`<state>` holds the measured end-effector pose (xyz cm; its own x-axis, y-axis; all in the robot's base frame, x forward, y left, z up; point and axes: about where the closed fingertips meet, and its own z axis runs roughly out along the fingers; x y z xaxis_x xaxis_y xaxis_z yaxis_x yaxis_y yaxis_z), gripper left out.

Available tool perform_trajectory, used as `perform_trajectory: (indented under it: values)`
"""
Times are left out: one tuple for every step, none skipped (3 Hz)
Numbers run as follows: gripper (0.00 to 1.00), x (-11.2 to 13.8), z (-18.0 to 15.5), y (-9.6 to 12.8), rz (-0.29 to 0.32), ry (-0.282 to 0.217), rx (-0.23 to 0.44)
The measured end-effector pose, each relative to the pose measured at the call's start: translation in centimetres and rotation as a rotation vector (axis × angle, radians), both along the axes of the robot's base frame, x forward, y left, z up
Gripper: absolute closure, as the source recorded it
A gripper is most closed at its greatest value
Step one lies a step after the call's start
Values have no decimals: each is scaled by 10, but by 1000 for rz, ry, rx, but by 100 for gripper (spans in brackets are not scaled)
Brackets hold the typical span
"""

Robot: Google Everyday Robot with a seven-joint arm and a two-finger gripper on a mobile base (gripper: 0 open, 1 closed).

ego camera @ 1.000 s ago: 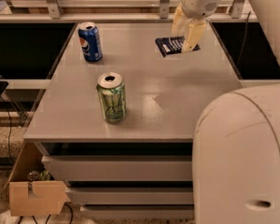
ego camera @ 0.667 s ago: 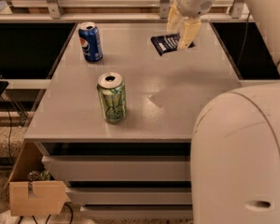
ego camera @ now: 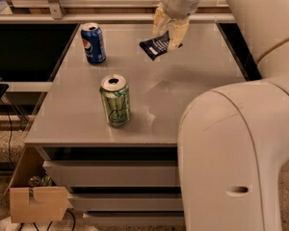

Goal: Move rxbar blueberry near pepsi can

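End effector, clamped on the rxbar blueberry, holds it above the table; placement beside the pepsi can is not yet done.

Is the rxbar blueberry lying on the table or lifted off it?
Lifted, it appears: the gripper is shut on the rxbar blueberry, holding it tilted above the table, apart from the pepsi can.

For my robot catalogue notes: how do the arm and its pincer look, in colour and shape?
The pincer, above the far side of the table, has pale yellowish, flat fingers. The arm is made of smooth, rounded, off-white shells, with one small oval slot.
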<state>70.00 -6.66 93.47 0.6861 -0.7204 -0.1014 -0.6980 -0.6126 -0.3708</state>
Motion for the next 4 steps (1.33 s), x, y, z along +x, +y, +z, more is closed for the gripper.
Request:
perform_trajectory:
  values:
    - [100,9,-9,23,81,-4,-12]
    - [100,19,-10,42,121,-26,-16]
    - [100,27,-13,56,143,-38,-21]
    - [100,32,-16,69,161,-44,-34]
